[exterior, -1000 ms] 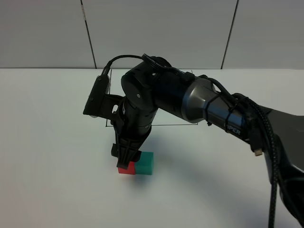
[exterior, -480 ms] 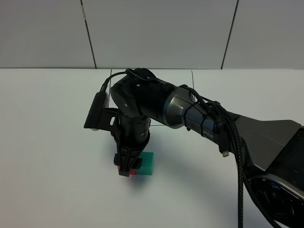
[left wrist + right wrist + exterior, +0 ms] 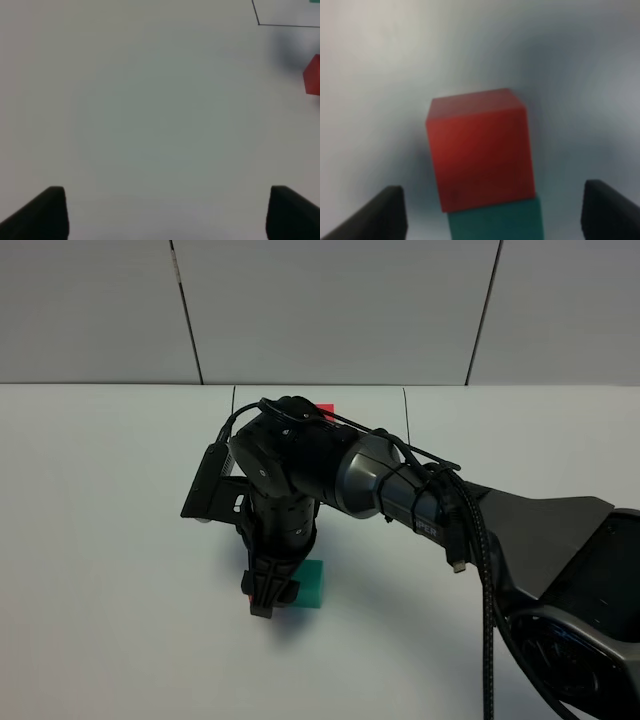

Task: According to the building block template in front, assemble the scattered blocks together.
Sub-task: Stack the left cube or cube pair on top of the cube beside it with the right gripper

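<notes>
Now, right hand (image 3: 495, 207) wide open, red cube (image 3: 479, 152) below

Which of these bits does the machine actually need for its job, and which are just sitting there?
Needed for the job: red cube, teal cube, black-framed template.
Just there: white table, panelled wall.
</notes>
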Controlling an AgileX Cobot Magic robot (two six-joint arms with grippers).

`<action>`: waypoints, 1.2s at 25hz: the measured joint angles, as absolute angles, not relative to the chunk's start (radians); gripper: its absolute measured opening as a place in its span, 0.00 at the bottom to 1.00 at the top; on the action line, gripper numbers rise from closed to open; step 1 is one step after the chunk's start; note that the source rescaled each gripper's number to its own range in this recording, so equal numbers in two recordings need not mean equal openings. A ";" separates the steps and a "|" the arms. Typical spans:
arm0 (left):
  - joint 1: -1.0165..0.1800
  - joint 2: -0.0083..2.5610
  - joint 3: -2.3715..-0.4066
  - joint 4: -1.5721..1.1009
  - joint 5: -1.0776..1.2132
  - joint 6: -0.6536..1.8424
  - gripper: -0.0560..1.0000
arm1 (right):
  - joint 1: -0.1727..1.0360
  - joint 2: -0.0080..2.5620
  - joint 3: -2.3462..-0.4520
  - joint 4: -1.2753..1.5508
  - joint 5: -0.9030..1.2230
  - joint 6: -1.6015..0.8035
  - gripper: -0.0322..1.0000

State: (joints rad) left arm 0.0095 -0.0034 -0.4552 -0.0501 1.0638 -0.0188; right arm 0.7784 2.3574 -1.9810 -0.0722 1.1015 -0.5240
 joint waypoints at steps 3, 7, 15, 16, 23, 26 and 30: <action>0.010 -0.003 -0.455 -0.050 1.064 -0.019 0.91 | 0.778 2.370 -1.981 -0.073 1.102 -0.522 0.88; 0.010 -0.003 -0.455 -0.050 1.064 -0.019 0.91 | 0.777 2.375 -1.981 -0.073 1.099 -0.522 0.88; 0.010 -0.003 -0.455 -0.050 1.064 -0.020 0.91 | 0.764 2.381 -1.981 -0.072 1.096 -0.518 0.88; 0.010 -0.003 -0.455 -0.050 1.064 -0.020 0.91 | 0.764 2.385 -1.981 -0.071 1.095 -0.518 0.88; 0.010 -0.003 -0.455 -0.049 1.064 -0.020 0.91 | 0.759 2.394 -1.981 -0.069 1.084 -0.518 0.88; 0.010 -0.003 -0.455 -0.049 1.064 -0.020 0.91 | 0.755 2.396 -1.981 -0.069 1.084 -0.518 0.88; 0.010 -0.003 -0.455 -0.049 1.064 -0.020 0.91 | 0.754 2.408 -1.981 -0.069 1.084 -0.518 0.88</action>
